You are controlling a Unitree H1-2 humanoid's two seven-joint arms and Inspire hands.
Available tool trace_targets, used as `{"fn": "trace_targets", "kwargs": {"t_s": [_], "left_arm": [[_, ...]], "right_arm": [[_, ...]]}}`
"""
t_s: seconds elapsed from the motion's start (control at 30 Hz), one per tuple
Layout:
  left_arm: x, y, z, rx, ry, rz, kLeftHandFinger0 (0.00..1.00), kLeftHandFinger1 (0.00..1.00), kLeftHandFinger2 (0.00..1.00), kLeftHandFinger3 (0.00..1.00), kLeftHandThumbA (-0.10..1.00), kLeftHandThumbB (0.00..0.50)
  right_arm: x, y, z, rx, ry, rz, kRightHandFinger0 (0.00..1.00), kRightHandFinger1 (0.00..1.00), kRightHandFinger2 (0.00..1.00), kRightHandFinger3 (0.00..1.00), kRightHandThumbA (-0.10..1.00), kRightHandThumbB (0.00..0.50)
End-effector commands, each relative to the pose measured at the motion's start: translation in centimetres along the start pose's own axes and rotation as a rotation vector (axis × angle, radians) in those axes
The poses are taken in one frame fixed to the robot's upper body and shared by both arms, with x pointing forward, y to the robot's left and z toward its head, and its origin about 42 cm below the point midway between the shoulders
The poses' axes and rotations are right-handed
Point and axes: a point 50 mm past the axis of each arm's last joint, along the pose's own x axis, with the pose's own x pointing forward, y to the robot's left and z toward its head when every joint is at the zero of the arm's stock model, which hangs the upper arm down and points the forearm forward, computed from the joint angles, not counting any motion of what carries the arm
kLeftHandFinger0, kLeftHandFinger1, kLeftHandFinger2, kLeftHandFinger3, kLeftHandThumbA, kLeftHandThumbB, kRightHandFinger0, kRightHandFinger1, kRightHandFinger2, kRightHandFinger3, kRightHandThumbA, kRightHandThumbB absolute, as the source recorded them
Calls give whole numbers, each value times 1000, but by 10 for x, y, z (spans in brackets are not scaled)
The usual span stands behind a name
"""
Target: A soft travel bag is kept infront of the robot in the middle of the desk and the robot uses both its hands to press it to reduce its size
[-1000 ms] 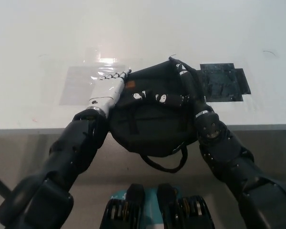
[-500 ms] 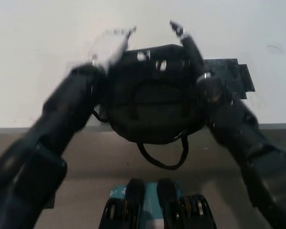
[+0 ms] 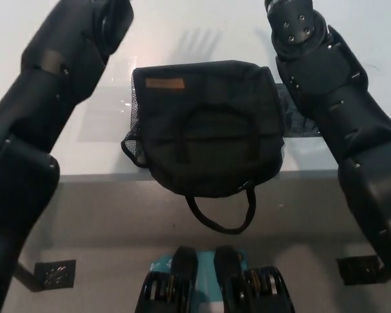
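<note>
Black travel bag (image 3: 205, 127) on desk (image 3: 85, 156) edge, loop strap (image 3: 221, 218) overhanging; both robot hands out of frame, state unknowable.

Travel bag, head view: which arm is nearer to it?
Right. The right arm passes just beside the right edge of the travel bag in the picture; the left arm shows a gap from its left side. Both hands are out of frame.

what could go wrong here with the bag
The bag overhangs the desk edge, its strap dangling below, so a press near the front might tip it off. Both hands are out of view above, so their landing spots can't be checked. The mesh pocket on the side could snag.
</note>
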Motion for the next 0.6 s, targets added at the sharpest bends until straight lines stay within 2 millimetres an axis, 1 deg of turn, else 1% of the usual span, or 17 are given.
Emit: {"fn": "trace_targets", "kwargs": {"t_s": [0.0, 0.03, 0.07, 0.1, 0.17, 0.2, 0.23, 0.27, 0.3, 0.33, 0.4, 0.43, 0.47, 0.5, 0.57], "left_arm": [[5, 62, -9, -45, -20, 143, 1000, 1000, 1000, 1000, 1000, 82], [-2, 66, -10, -91, -38, 164, 1000, 1000, 1000, 1000, 1000, 97], [-16, 71, -8, -142, -66, 195, 1000, 1000, 1000, 1000, 1000, 102], [-21, 73, -7, -158, -82, 204, 1000, 1000, 1000, 1000, 1000, 104], [-53, 83, -2, -253, -151, 250, 1000, 1000, 1000, 1000, 1000, 103], [-80, 89, 4, -316, -195, 289, 1000, 1000, 1000, 1000, 1000, 88], [-95, 92, 6, -347, -217, 309, 1000, 1000, 1000, 1000, 1000, 90], [-106, 94, 9, -373, -232, 322, 1000, 1000, 1000, 1000, 1000, 91], [-117, 95, 13, -390, -248, 340, 1000, 1000, 1000, 1000, 1000, 101], [-145, 96, 18, -441, -286, 370, 1000, 1000, 1000, 1000, 1000, 126], [-175, 93, 25, -507, -319, 406, 1000, 1000, 1000, 1000, 1000, 141], [-200, 89, 32, -559, -350, 430, 1000, 1000, 1000, 1000, 1000, 144], [-224, 85, 38, -592, -366, 450, 1000, 1000, 1000, 1000, 1000, 171], [-245, 80, 44, -628, -379, 464, 1000, 1000, 1000, 1000, 1000, 192], [-270, 74, 49, -678, -401, 471, 1000, 1000, 1000, 1000, 1000, 195]], "right_arm": [[16, -38, 44, -3, -128, -62, 1000, 1000, 1000, 1000, 1000, 273], [12, -46, 48, -19, -158, -71, 1000, 1000, 1000, 1000, 1000, 274], [4, -57, 53, -23, -199, -83, 1000, 1000, 1000, 1000, 1000, 284], [0, -60, 54, -23, -206, -87, 1000, 1000, 1000, 1000, 1000, 286], [-26, -80, 64, 1, -294, -106, 1000, 1000, 1000, 1000, 1000, 265], [-46, -94, 69, 0, -370, -123, 1000, 1000, 1000, 1000, 1000, 262], [-59, -99, 72, 1, -392, -139, 1000, 1000, 1000, 1000, 1000, 281], [-70, -103, 74, 11, -398, -155, 1000, 1000, 1000, 1000, 1000, 285], [-83, -111, 75, 8, -423, -162, 1000, 1000, 1000, 1000, 1000, 301], [-111, -119, 77, 40, -470, -180, 1000, 1000, 1000, 1000, 1000, 282], [-142, -126, 77, 90, -519, -179, 1000, 1000, 1000, 1000, 1000, 254], [-169, -127, 76, 126, -545, -174, 1000, 1000, 1000, 1000, 1000, 236], [-197, -127, 77, 122, -561, -177, 1000, 1000, 1000, 1000, 1000, 246], [-220, -126, 80, 118, -579, -176, 1000, 1000, 1000, 1000, 1000, 254], [-246, -121, 85, 133, -608, -170, 1000, 1000, 1000, 1000, 1000, 240]]}}
